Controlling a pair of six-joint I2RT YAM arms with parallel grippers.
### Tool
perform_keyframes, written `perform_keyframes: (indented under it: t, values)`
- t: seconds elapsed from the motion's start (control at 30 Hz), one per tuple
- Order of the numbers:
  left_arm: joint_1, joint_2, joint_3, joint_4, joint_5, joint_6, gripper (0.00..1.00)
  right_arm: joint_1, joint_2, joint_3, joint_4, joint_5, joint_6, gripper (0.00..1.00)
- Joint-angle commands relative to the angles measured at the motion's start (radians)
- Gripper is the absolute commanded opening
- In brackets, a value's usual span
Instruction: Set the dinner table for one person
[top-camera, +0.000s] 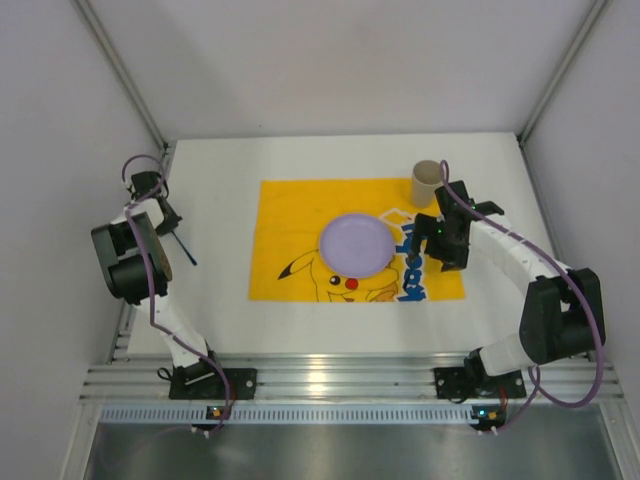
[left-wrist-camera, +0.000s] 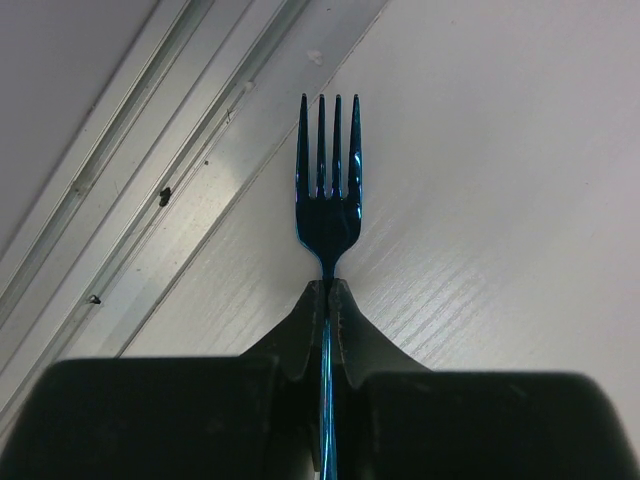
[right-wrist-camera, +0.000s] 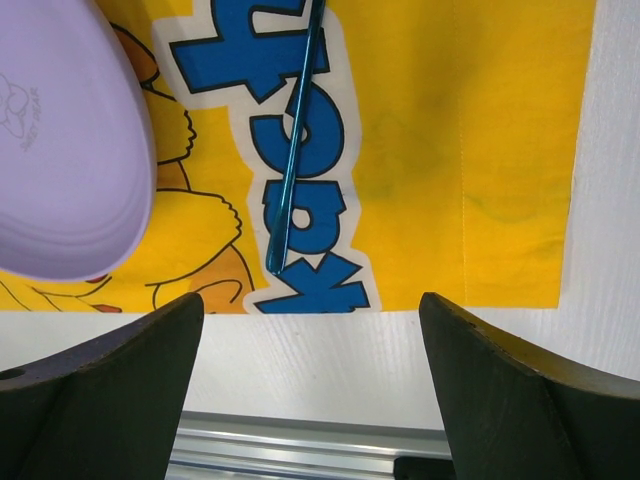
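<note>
Clamping the blue fork (left-wrist-camera: 328, 215) by its handle, tines forward, the left end effector (left-wrist-camera: 327, 290) is down at the left edge of the white bench (top-camera: 300, 325), likely to carry it beside the purple plate (top-camera: 355, 243) on the yellow cloth (top-camera: 290, 210). The right end effector (right-wrist-camera: 310, 305) hovers wide open over a blue utensil (right-wrist-camera: 295, 140) right of the plate.

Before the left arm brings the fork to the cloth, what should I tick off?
1. Left fingers shut on fork handle: ok.
2. Fork clear of table: cannot tell.
3. Cloth bare left of plate: ok.
4. Right fingers open, empty: ok.
5. Blue utensil lying right of plate: ok.
6. Cup upright: ok.
</note>
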Motion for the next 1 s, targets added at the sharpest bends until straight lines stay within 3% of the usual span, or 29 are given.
perform_keyframes:
  t: [0.0,0.2,0.4,0.73,0.97]
  values:
    - [0.009,0.067,-0.045,-0.071,0.042,0.004,0.00,-0.007,0.000,0.031,0.010,0.000,0.011,0.89]
    - [-0.030,-0.018,-0.045,-0.080,0.097,-0.003,0.00,-0.008,-0.020,0.025,0.025,-0.004,0.014,0.89]
    - [-0.154,-0.084,0.003,-0.144,0.083,0.001,0.00,-0.008,-0.081,0.013,0.034,-0.002,0.015,0.91]
    - [-0.417,-0.144,0.207,-0.299,0.043,-0.009,0.00,-0.007,-0.279,-0.018,0.004,0.007,0.019,0.93]
    - [-0.594,-0.149,0.241,-0.348,0.028,-0.019,0.00,-0.008,-0.460,-0.139,-0.029,0.036,0.022,0.95]
